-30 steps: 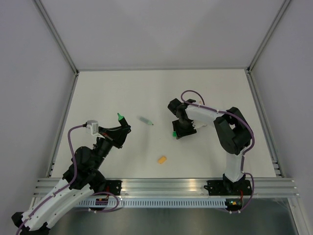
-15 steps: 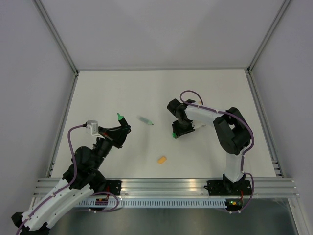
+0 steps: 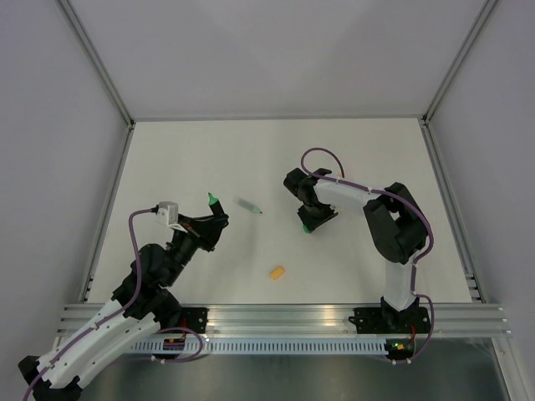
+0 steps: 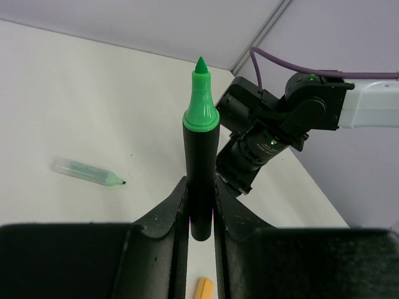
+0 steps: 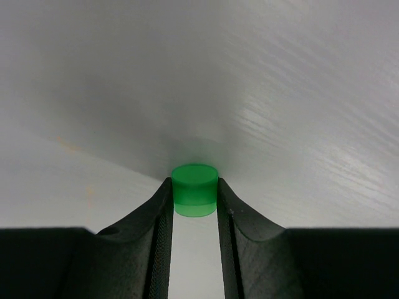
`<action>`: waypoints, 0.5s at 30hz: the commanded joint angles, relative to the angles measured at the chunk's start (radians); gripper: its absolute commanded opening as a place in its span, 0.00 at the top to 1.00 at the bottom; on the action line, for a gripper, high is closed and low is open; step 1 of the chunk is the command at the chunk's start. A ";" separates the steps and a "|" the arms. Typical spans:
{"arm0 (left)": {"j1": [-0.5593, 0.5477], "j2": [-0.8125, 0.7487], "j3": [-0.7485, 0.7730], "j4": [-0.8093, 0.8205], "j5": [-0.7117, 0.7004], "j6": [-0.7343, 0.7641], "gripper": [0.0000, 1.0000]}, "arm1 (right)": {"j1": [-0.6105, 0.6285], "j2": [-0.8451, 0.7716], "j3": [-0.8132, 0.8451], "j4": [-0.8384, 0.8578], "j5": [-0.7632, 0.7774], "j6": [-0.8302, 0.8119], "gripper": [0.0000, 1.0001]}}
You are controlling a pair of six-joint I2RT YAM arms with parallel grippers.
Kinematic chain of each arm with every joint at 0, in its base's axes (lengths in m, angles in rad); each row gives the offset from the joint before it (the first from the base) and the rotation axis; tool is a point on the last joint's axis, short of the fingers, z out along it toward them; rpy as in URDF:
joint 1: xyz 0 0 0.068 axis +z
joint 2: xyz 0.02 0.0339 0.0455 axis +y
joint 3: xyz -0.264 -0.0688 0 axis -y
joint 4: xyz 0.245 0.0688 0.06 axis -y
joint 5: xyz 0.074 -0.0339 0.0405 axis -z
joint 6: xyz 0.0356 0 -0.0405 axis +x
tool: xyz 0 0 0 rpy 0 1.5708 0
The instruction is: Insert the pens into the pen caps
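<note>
My left gripper (image 3: 211, 225) is shut on the black pen (image 4: 200, 168), which stands up between the fingers with its green tip (image 3: 213, 200) pointing away. My right gripper (image 3: 310, 223) is shut on the bright green cap (image 5: 195, 189), held just above the white table at mid-right. The pale green pen (image 3: 249, 206) lies on the table between the two grippers; it also shows in the left wrist view (image 4: 87, 172). The orange cap (image 3: 277, 271) lies nearer the front. The orange-pink pen and the pale green cap are out of view.
The white table (image 3: 376, 159) is walled by grey panels with aluminium posts at the corners. An aluminium rail (image 3: 284, 317) runs along the near edge by the arm bases. The right arm's purple cable (image 3: 322, 159) loops above its wrist.
My left gripper has moved very slightly right with the black pen. My right gripper has shifted slightly right with the green cap and turned.
</note>
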 commanded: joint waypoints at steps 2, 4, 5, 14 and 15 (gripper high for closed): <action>0.001 0.005 0.026 0.045 0.012 0.019 0.98 | 0.001 -0.006 0.023 0.002 0.086 -0.100 1.00; 0.001 0.020 0.024 0.054 0.016 0.022 0.98 | 0.001 -0.014 0.001 0.046 0.083 -0.145 1.00; 0.001 0.031 0.027 0.057 0.021 0.022 0.98 | 0.001 -0.026 -0.011 0.117 0.079 -0.221 1.00; 0.001 0.152 0.046 0.108 0.135 0.033 0.98 | -0.001 -0.193 -0.091 0.355 0.097 -0.608 1.00; 0.001 0.157 0.047 0.109 0.142 0.033 0.98 | -0.002 -0.222 -0.103 0.374 0.099 -0.660 1.00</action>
